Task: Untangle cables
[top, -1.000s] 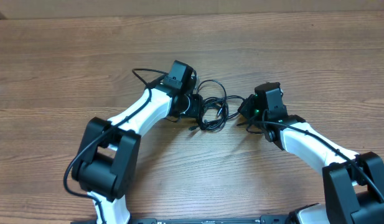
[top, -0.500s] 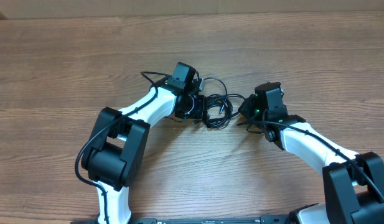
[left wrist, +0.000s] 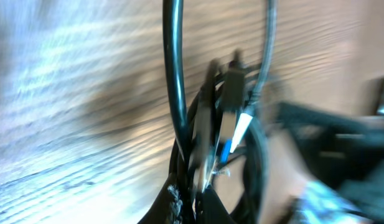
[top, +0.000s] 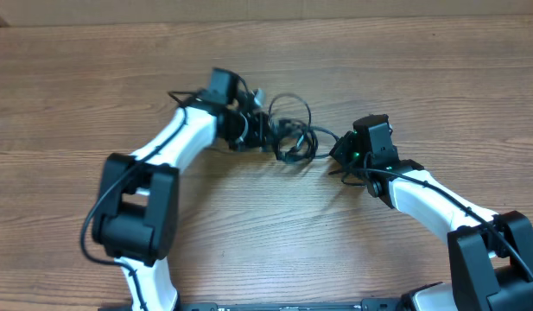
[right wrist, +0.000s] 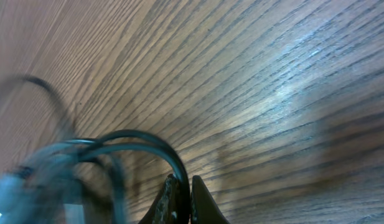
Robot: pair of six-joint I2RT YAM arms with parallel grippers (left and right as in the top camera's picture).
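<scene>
The cables form a small knot of thin black loops just above the centre of the overhead frame, held up over the wooden table, between the two arms. The left gripper meets the knot's left edge, its jaws pressed together on several strands. In its blurred wrist view, these strands run up the middle of the frame. The right gripper sits at the knot's right edge, jaws pinched tight on one strand that arcs toward the lower left of its wrist view.
</scene>
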